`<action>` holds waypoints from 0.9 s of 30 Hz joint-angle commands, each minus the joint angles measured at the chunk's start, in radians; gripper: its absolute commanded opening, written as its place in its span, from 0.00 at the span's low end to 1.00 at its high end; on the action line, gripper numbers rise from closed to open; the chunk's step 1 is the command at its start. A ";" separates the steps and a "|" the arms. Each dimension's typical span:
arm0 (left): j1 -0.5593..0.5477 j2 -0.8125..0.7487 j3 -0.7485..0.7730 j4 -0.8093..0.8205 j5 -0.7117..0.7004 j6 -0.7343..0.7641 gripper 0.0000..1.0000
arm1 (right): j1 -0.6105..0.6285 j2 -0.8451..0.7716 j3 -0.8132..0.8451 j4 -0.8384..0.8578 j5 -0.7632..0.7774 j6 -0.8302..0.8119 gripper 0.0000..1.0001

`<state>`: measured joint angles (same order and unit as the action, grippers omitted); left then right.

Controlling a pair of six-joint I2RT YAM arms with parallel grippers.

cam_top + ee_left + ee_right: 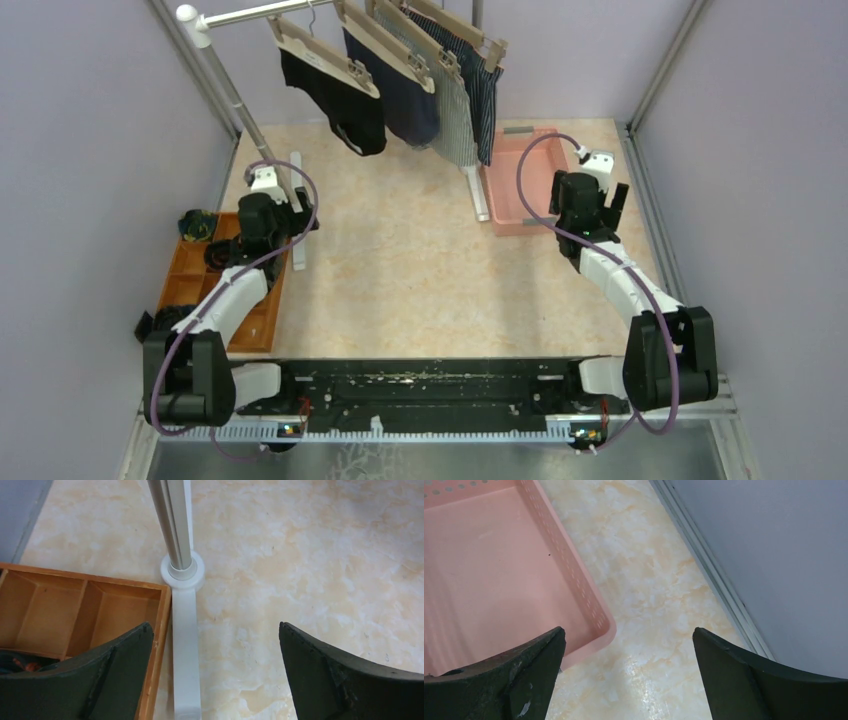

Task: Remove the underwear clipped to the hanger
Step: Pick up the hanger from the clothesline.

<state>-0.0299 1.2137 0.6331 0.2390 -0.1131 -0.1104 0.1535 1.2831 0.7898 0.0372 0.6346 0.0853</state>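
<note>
Top view: marbled desk point(400, 270), lilac walls. The underwear point(400, 95) hung at the far edge, clipped to wooden hangers point(330, 55) on a rail point(250, 12): black, navy, striped and pinstriped, waistbands up, long axes vertical, open desk below.
Left wrist: left end effector point(215, 627) fingers apart, empty, above the rack foot point(186, 645) beside the wooden tray point(160, 630).
Right wrist: right end effector point(629, 630) fingers apart, empty, over the pink basket point(589, 595) corner.

Pink perforated basket point(515, 190) at right; wooden divided tray point(190, 285) at left, white rack foot point(186, 650) beside it.
</note>
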 commanded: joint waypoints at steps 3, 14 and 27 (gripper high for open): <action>0.003 -0.056 0.039 -0.068 0.126 -0.036 1.00 | 0.003 -0.053 0.028 0.036 0.010 -0.015 0.99; -0.007 -0.089 0.192 -0.144 0.290 -0.067 1.00 | 0.002 -0.181 -0.045 0.076 -0.047 0.003 0.99; -0.191 0.027 0.527 -0.278 0.095 -0.136 1.00 | 0.004 -0.187 0.000 0.026 -0.108 0.005 0.99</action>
<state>-0.1303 1.2018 1.0466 -0.0055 0.0826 -0.2413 0.1535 1.1236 0.7464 0.0597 0.5571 0.0818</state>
